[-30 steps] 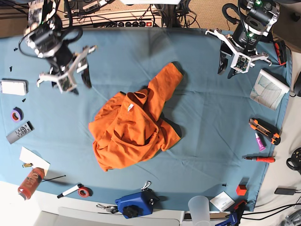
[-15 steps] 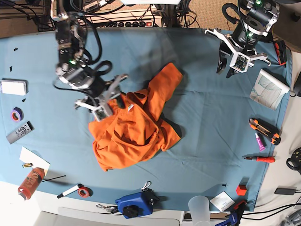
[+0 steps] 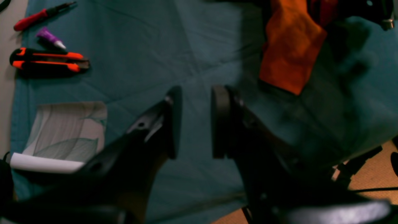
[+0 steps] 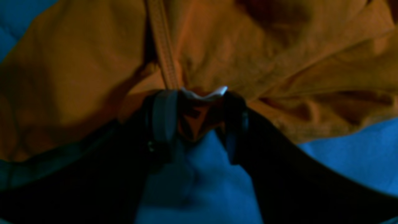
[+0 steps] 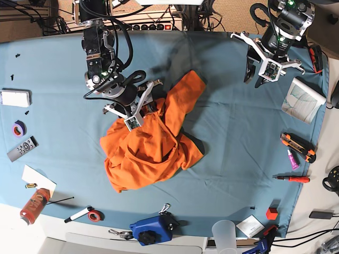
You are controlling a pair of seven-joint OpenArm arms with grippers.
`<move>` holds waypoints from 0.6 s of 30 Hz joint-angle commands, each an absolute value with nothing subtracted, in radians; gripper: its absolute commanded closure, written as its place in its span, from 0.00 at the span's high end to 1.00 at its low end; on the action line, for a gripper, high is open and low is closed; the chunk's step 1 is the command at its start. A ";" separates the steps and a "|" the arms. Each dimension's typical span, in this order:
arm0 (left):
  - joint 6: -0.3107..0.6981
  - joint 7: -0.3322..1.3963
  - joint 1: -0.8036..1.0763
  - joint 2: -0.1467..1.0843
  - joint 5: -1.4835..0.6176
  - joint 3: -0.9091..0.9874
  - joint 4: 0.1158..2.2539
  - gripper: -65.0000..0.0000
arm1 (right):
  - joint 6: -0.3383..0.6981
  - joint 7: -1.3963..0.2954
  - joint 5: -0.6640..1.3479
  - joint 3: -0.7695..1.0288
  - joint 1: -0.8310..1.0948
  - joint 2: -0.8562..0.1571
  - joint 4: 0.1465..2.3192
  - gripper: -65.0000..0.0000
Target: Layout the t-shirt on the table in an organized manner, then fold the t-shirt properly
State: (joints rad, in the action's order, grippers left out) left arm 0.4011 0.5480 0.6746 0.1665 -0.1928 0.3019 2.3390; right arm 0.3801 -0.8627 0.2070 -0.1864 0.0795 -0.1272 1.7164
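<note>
The orange t-shirt [image 5: 148,151] is crumpled in a heap mid table [image 5: 238,137], one sleeve sticking up toward the far edge. Right gripper [image 4: 197,116] is down at the collar w/ its fingers [image 4: 164,115] either side of a bit of fabric & the white tag [image 4: 203,92], can't tell if actually clamped. Left gripper [image 3: 196,121] hangs over bare table, fingers apart, nothing in them

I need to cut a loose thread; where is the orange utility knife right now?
In the base view the orange utility knife lies near the table's right edge, just above the purple tube and below the leaf-print booklet.
</note>
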 commanded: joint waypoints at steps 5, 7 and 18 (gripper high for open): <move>0.401 0.522 0.678 0.169 -0.203 0.304 2.356 0.27 | 0.377 -0.868 0.208 -0.181 0.043 -0.127 1.747 0.00; 0.402 0.522 0.678 0.169 -0.203 0.304 2.356 0.27 | 0.376 -0.879 0.208 -0.178 0.022 -0.128 1.776 0.00; 0.402 0.522 0.678 0.169 -0.218 0.303 2.356 0.27 | 0.369 -0.887 0.242 0.111 -0.031 -0.128 1.972 0.00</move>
